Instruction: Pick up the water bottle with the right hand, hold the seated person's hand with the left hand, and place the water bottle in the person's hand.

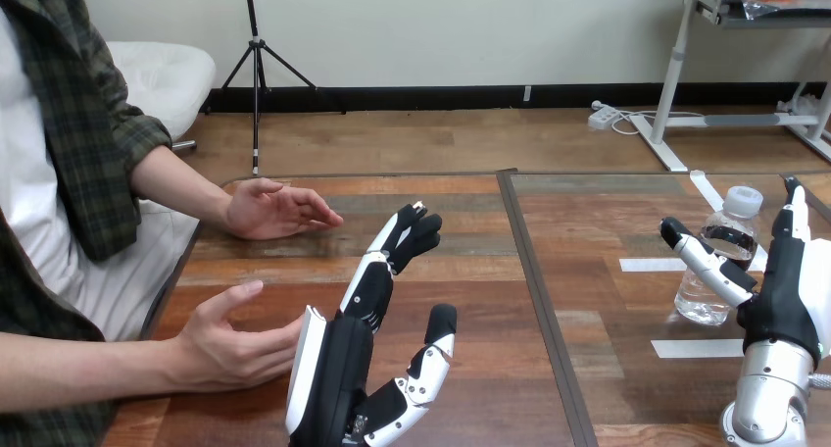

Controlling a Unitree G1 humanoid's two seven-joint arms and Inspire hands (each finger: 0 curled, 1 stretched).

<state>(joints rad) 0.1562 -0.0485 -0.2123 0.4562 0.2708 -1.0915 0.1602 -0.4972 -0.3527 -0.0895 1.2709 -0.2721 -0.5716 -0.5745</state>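
Note:
A clear water bottle (pixel 702 302) with a white cap stands upright on the table at the right. My right hand (pixel 790 292) is open beside it, thumb stretched across the bottle's front and straight fingers rising on its right side. My left hand (pixel 338 367) is open in the lower middle, fingers pointing away from me. The person's near hand (pixel 227 344) hovers just left of my left hand, close to its back; I cannot tell if they touch. The person's far hand (pixel 276 210) rests half open at the table's far left edge.
Three strips of white tape (pixel 698 348) lie on the table near the bottle. A dark seam (pixel 537 280) divides the tabletop between my two hands. The person sits at the left side, forearms over the table's left edge.

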